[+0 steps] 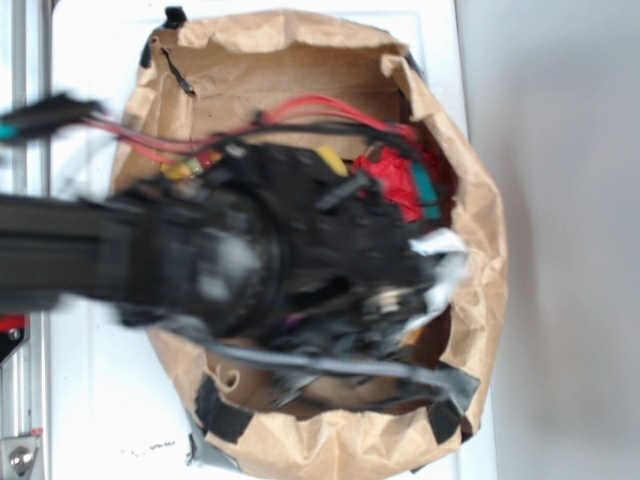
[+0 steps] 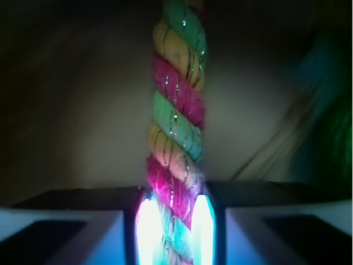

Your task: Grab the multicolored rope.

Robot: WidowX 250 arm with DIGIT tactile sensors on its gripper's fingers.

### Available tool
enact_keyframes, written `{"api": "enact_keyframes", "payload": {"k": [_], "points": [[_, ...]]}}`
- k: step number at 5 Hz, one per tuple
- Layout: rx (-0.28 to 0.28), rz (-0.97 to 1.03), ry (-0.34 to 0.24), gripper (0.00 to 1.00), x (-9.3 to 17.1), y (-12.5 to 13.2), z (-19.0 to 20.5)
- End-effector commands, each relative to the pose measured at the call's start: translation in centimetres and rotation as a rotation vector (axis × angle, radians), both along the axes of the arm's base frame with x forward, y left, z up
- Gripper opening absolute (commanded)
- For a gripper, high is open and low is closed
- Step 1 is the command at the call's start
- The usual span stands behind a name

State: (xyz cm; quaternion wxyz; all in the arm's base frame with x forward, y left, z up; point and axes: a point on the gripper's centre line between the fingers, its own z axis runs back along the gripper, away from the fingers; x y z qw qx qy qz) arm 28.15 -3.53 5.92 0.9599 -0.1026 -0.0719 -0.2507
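Brown paper forms the crumpled bag (image 1: 470,200) we look down into from the exterior view, lying open on a white surface (image 1: 90,400). Most of its inside is hidden from us by the blurred black arm (image 1: 60,250) and its jaws (image 1: 400,270), which reach in from the left; we cannot read their state from that view. Past them we make out only a red patch (image 1: 395,180) with a teal edge and something white and crumpled (image 1: 445,265), neither of which we can name. Red wires (image 1: 320,105) arc across the bag's upper part.

From the wrist view we count one rope (image 2: 176,116), twisted of pink-red, yellow and pale green strands, running up and cut off at the top edge. The two fingers (image 2: 146,226) press against it on either side, so the jaws are clamped on the rope. Everything behind is dark, with a green blur at the right that we cannot identify.
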Motion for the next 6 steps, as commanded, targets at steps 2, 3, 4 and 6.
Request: {"api": "enact_keyframes", "payload": {"k": [2,3,4,6], "points": [[0.214,0.524,-0.299,0.0,0.4,3.9,9.0],[0.296,0.668,-0.329,0.0,2.3,5.4,9.5],[0.282,0.661,-0.252,0.0,2.5,5.7,9.9],[0.146,0.579,-0.108,0.0,0.0,5.1,12.1]]}}
